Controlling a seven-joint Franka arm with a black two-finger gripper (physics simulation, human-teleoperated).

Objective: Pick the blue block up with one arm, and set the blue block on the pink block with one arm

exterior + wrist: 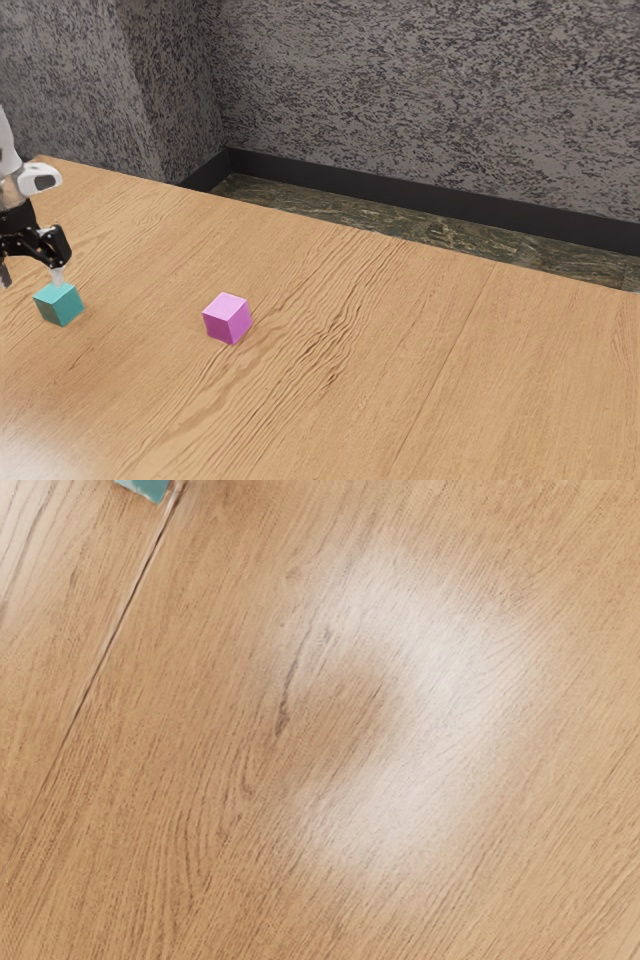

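Jaws parted and empty, the gripper hovers just above the blue block, apparently mid-approach, needing centring, then descent.

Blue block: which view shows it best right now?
The exterior view. It shows the whole blue block on the table, just below the gripper, with the pink block apart toward the exterior view's right. The wrist view catches just a teal sliver of the block.
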